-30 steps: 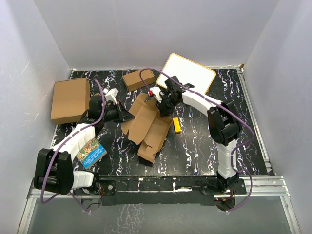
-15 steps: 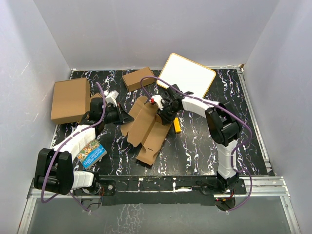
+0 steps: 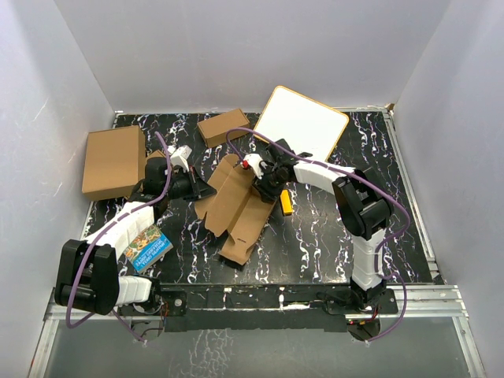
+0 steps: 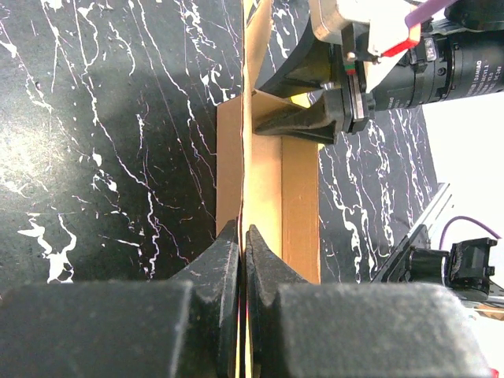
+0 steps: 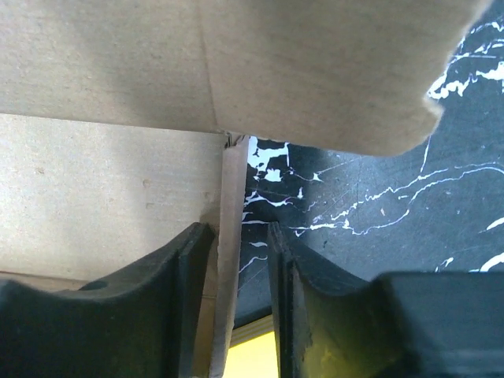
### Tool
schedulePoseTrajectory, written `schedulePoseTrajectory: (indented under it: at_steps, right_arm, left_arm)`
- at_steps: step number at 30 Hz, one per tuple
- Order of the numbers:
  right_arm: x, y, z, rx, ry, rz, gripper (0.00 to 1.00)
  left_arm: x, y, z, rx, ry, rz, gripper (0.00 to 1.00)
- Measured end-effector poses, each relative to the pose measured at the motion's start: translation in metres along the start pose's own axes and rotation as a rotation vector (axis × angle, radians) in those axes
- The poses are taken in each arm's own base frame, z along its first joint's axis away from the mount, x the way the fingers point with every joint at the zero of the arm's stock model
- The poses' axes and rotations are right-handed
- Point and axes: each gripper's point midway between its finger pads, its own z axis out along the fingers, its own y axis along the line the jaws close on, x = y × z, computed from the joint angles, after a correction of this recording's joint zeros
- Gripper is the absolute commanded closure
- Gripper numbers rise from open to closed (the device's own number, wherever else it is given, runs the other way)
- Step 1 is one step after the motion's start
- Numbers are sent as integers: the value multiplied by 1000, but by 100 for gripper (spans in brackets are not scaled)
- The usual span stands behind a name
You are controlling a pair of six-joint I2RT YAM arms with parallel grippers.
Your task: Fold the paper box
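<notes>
The paper box (image 3: pixel 236 206) lies unfolded as flat brown cardboard mid-table, with some flaps raised. My left gripper (image 3: pixel 206 189) is at its left edge, shut on a thin upright flap (image 4: pixel 246 157), which is pinched between the fingertips of the left gripper (image 4: pixel 244 232). My right gripper (image 3: pixel 264 185) is over the box's right side. In the right wrist view the right gripper (image 5: pixel 240 232) stands open. A cardboard wall edge (image 5: pixel 232 205) rests against the left finger, clear of the right one. A larger flap (image 5: pixel 315 71) hangs overhead.
A small closed brown box (image 3: pixel 223 127) and a white wood-framed board (image 3: pixel 301 120) sit at the back. A bigger carton (image 3: pixel 115 161) lies at the left, a blue booklet (image 3: pixel 147 246) near the left arm, and a yellow block (image 3: pixel 286 202) beside the box's right edge.
The right gripper has come down toward the box and its jaws have parted, releasing the cardboard wall. The left gripper has stayed shut on its flap.
</notes>
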Motion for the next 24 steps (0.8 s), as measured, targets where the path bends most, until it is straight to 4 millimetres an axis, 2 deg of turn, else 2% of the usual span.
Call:
schedulePoseTrajectory:
  at_steps: [10, 16, 19, 22, 24]
  right_arm:
    - [-4, 4, -1, -17, -16, 23, 53]
    - [-12, -4, -2, 26, -47, 41, 54]
    - [-14, -8, -1, 59, -61, 44, 67]
    - [-11, -10, 1, 81, -56, 45, 89]
    - [-9, -11, 3, 93, -53, 43, 92]
  left_arm:
    - [0, -1, 0, 10, 1, 20, 100]
    - [-1, -3, 0, 19, -3, 26, 100]
    - [-2, -4, 0, 23, -3, 27, 100]
    - [-2, -4, 0, 23, -4, 28, 100]
    - [-2, -4, 0, 24, -6, 30, 100]
